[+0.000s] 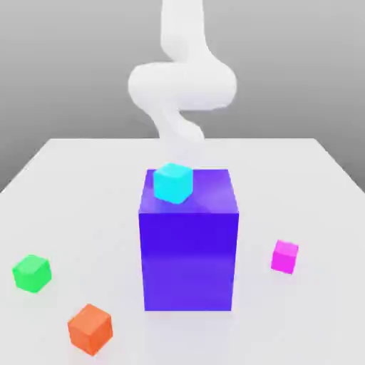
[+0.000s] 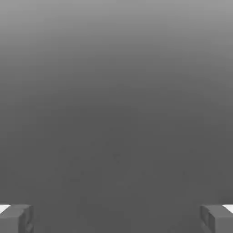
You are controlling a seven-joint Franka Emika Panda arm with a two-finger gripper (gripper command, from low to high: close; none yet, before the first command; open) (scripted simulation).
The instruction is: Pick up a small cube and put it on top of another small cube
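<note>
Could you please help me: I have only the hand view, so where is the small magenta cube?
Observer: The magenta cube is on the table, on the exterior view's right of the tall blue block.
Operator: Thank you. Would the green cube have room on top for it?
Observer: Yes, nothing rests on the green cube, which sits toward the exterior view's left.
Operator: And is the block's top bare, please?
Observer: No, a cyan cube rests on it.
</note>
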